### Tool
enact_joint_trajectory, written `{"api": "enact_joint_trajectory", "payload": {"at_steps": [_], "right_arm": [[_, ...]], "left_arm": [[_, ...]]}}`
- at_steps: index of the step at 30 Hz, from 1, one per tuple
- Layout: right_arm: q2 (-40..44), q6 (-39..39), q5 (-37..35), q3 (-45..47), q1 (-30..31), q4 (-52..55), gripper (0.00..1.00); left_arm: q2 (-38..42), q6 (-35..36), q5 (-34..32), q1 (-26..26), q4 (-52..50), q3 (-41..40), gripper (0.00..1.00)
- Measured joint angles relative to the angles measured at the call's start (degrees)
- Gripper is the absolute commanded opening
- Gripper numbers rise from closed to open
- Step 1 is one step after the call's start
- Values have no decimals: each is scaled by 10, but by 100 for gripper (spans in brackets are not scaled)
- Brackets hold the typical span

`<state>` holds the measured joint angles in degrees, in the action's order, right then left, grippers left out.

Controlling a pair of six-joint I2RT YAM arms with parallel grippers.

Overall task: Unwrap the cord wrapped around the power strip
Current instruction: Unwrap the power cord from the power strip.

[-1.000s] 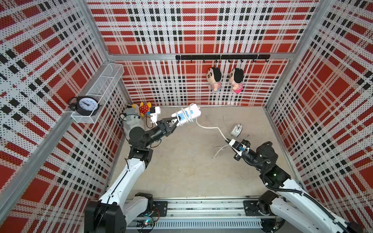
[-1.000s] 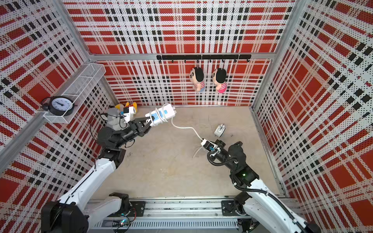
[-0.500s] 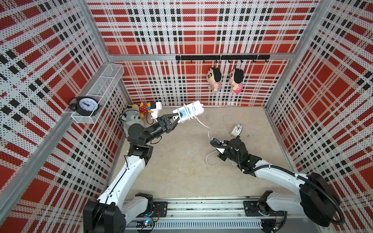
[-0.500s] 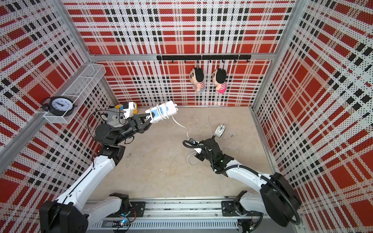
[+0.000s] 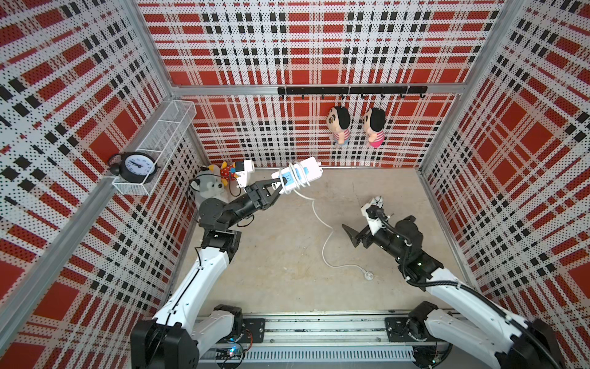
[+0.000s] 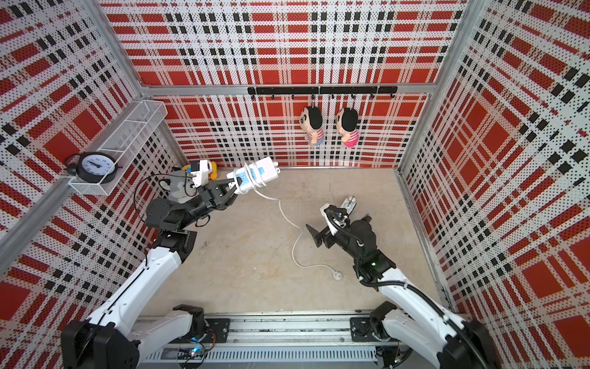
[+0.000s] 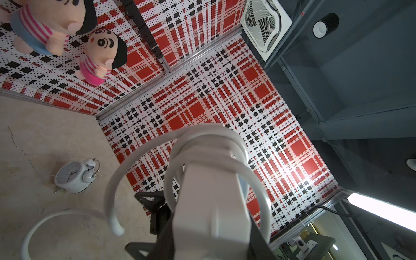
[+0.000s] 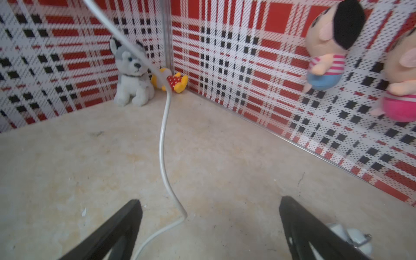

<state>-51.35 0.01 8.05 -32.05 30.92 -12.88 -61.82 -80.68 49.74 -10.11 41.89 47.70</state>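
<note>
My left gripper (image 5: pixel 277 187) (image 6: pixel 234 187) is shut on one end of the white power strip (image 5: pixel 311 167) (image 6: pixel 266 167) and holds it up near the back wall. A few loops of the white cord (image 7: pixel 209 139) still circle the strip (image 7: pixel 211 202). From there the cord (image 5: pixel 324 249) (image 6: pixel 293 252) drops to the table and ends in its plug (image 5: pixel 369 275) (image 6: pixel 337 274), which lies loose. My right gripper (image 5: pixel 354 236) (image 8: pixel 209 225) hangs open well above the table. The cord (image 8: pixel 162 144) runs on the table below and in front of its fingers, untouched.
A small white alarm clock (image 5: pixel 376 200) (image 7: pixel 72 177) stands just behind the right gripper. A husky plush (image 5: pixel 209 188) and a yellow toy (image 8: pixel 177 83) sit in the back left corner. Two dolls (image 5: pixel 340 126) hang on the back wall; a black clock (image 5: pixel 137 164) sits in a wire shelf.
The right gripper has opened and let go of the cord, whose plug end now lies on the table. The left gripper still holds the strip up, a little higher than a second ago.
</note>
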Motion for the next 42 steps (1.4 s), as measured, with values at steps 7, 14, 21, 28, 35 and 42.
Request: {"api": "enact_joint_trajectory", "payload": {"at_steps": [7, 14, 21, 28, 35, 42], "right_arm": [[-88, 237, -75, -94, -1, 117, 85], [-189, 733, -9, -51, 56, 31, 81], [-219, 981, 12, -97, 70, -22, 75], [-267, 1108, 22, -61, 87, -89, 72], [-318, 1158, 5, -49, 90, -152, 63], [-415, 1172, -11, -50, 89, -232, 17]], "left_arm": [[0, 0, 9, -12, 1, -8, 0], [7, 0, 9, -22, 1, -19, 0], [21, 0, 10, -23, 1, -24, 0], [22, 0, 10, -25, 0, -24, 0], [23, 0, 10, -29, 0, -24, 0], [36, 0, 10, -31, -8, -24, 0]]}}
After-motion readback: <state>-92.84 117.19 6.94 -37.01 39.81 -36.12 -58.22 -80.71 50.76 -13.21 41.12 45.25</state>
